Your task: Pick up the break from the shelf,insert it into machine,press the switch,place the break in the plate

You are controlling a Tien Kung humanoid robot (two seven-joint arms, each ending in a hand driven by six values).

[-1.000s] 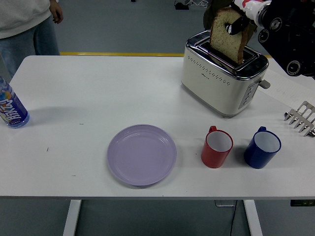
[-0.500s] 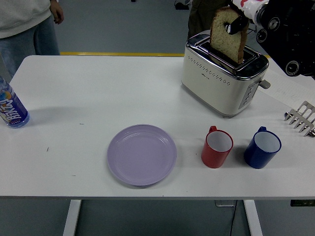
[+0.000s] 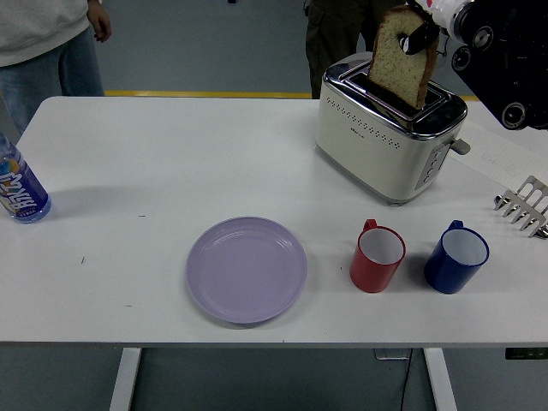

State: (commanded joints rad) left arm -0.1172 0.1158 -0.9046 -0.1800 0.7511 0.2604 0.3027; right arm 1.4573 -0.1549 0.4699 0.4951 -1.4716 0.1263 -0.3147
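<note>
We log the right robot hand [image 3: 425,31] at the upper right, its black fingers [image 3: 417,38] pinched on the top of 1 brown bread slice [image 3: 397,58]. The slice stands upright, its lower edge at the slot of the cream-and-chrome toaster [image 3: 385,137] on the white desk [image 3: 154,188]. Near the desk's front we note 1 round lavender plate [image 3: 247,269], 1 red mug [image 3: 377,255] and 1 blue mug [image 3: 456,256] side by side. A metal rack [image 3: 524,205] sits at the right edge, a blue bottle [image 3: 19,188] at the left. A person [image 3: 51,43] stands at the far left corner.
</note>
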